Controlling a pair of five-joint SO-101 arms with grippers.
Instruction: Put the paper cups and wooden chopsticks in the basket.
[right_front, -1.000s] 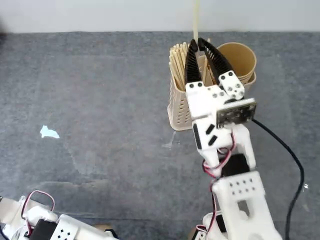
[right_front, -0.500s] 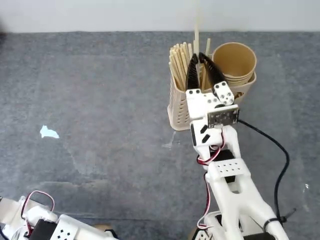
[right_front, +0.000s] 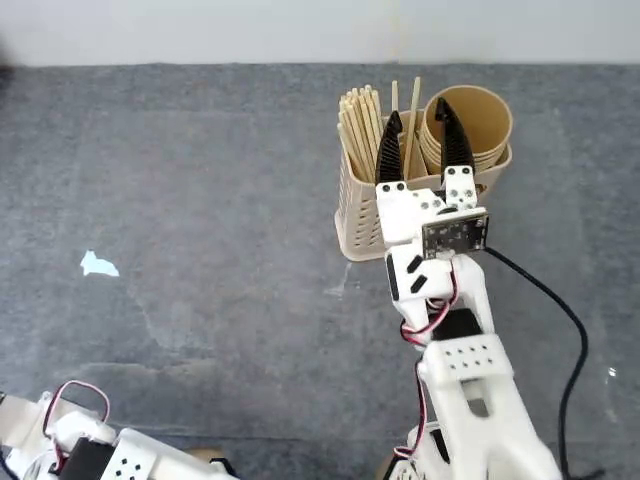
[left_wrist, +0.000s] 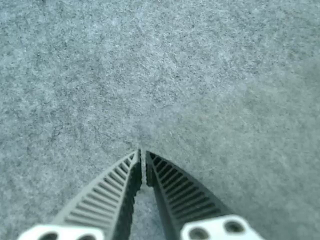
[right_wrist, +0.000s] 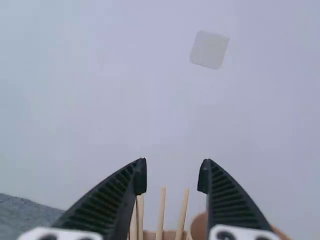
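Wooden chopsticks (right_front: 360, 125) and nested paper cups (right_front: 475, 125) stand in a slatted beige basket (right_front: 360, 225)
The right gripper (right_front: 418, 110) hovers just above them, ribbed black jaws spread wide (nothing gripped); the left gripper (left_wrist: 142, 152) is pinched closed over fuzzy grey felt (left_wrist: 160, 65).

Grey felt table (right_front: 200, 200) bears the basket (right_front: 358, 228) (upright) and a pale scrap (right_front: 98, 265).

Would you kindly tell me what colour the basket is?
The basket is pale beige; the high view shows it best.
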